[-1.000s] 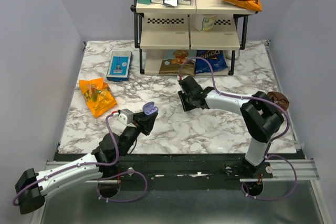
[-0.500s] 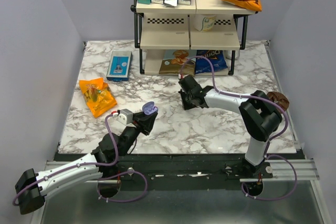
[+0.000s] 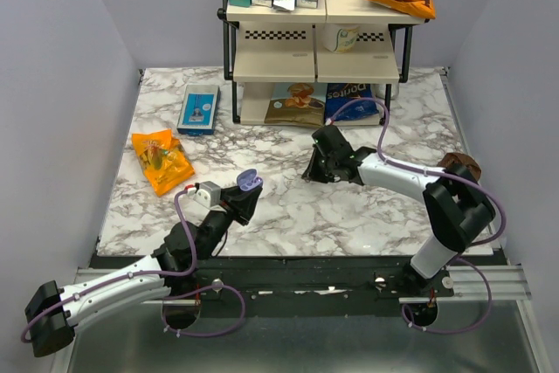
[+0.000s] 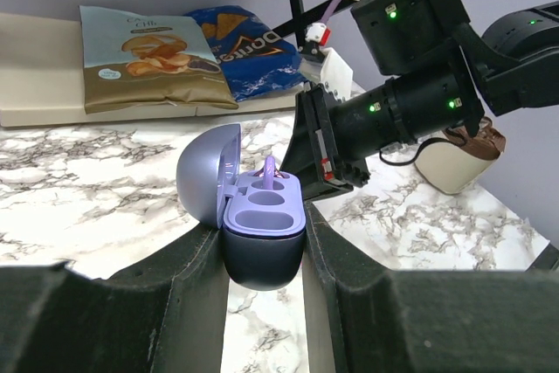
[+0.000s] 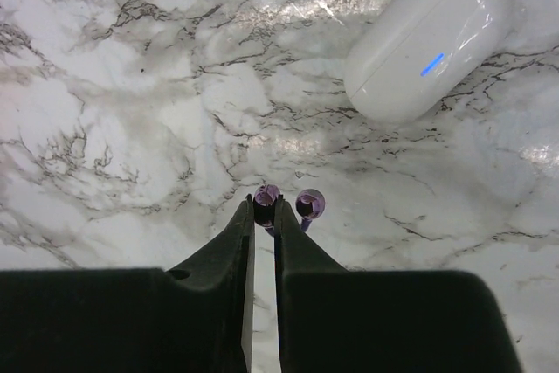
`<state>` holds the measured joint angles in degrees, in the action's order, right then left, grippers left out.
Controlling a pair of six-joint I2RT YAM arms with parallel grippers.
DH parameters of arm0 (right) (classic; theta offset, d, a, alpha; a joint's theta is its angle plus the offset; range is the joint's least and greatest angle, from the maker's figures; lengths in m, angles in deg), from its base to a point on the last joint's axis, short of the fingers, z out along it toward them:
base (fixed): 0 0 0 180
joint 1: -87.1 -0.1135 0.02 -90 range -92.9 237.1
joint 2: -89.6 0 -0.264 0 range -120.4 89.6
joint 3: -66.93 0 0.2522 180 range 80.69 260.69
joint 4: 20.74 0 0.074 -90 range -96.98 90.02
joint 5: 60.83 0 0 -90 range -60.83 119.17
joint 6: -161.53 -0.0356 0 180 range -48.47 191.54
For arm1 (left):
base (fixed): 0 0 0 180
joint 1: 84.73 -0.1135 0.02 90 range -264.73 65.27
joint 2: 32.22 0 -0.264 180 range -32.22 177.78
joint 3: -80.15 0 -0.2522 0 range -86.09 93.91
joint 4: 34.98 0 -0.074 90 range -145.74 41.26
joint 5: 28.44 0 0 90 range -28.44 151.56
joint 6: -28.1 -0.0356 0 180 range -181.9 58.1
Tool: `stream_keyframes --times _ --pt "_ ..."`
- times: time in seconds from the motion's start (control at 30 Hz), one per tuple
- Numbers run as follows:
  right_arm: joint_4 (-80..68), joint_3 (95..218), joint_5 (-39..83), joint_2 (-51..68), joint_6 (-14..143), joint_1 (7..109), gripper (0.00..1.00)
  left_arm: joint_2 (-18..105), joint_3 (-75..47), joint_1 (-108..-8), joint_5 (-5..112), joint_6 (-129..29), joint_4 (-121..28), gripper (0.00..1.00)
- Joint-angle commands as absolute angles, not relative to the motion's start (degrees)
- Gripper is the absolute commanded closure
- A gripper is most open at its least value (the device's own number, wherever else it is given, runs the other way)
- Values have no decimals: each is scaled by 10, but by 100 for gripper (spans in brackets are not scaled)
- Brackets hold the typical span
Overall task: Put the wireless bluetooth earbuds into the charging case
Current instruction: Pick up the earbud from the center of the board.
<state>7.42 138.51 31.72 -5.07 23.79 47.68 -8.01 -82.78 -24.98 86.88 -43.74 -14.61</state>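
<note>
Escaping the top view: earbuds (image 5: 309,204), white case (image 5: 428,37)

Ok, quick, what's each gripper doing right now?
Left gripper: closed on the open charging case.
Right gripper: closed and empty, both earbuds loose just beyond its fingertips.

The charging case (image 4: 262,259) is smooth, glossy lavender plastic outside with a paler, duller lining around its wells, and the earbuds (image 5: 309,204) are shiny purple plastic that catches small highlights. The white case (image 5: 428,37) is polished plastic, lying on a table (image 3: 349,216) whose marble-patterned top is smooth and glossy enough to throw back glare. At the back, the shelf (image 3: 271,63) has a matt black metal frame and flat cream boards, the snack bags (image 3: 162,161) are crinkled, shiny film, and the blue box (image 3: 198,108) looks like printed card.
</note>
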Motion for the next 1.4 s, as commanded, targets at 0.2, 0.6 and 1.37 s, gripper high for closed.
stream_keyframes --times 0.2,0.6,1.37 --pt "64 1350 303 -69 205 480 70 -85 -834 -246 874 -427 -138 100" --pt "102 1391 312 -41 369 476 55 -83 -834 -247 872 -429 -136 100" --pt "44 1397 373 -104 516 483 66 -85 -837 -247 875 -424 -139 100"
